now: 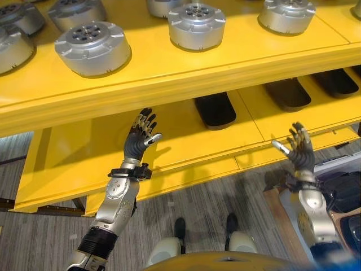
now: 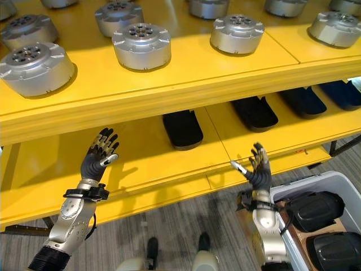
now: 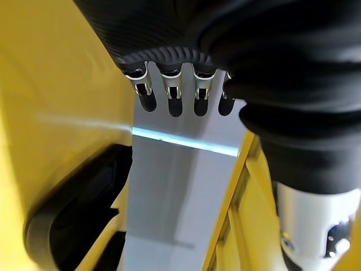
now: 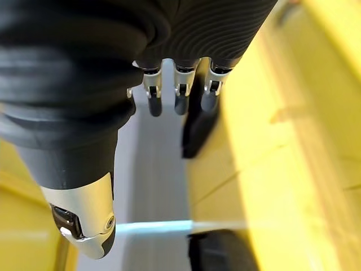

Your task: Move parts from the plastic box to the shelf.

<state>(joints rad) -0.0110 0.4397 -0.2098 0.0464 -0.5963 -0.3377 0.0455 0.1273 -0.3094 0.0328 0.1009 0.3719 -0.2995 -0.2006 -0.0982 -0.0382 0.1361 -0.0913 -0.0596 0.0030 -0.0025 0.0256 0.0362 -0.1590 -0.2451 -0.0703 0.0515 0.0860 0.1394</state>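
A grey plastic box (image 2: pixel 334 183) stands on the floor at my lower right, with black moulded parts (image 2: pixel 313 210) inside. Four more black parts (image 2: pixel 182 129) lie in a row on the lower level of the yellow shelf (image 2: pixel 169 164). My left hand (image 1: pixel 140 139) is raised in front of that level, left of the black parts, fingers straight and empty. My right hand (image 2: pixel 258 167) is raised between the shelf's front edge and the box, open too and holding nothing. The left fingers (image 3: pixel 175 100) and right fingers (image 4: pixel 180 94) stand straight, with shelf and black parts beyond.
Several silver round parts (image 2: pixel 141 45) sit on the shelf's upper level (image 2: pixel 186 84), which overhangs the lower one. The lower level has bare yellow room at its left (image 2: pixel 51 169). Grey striped floor (image 1: pixel 197 209) lies below the shelf.
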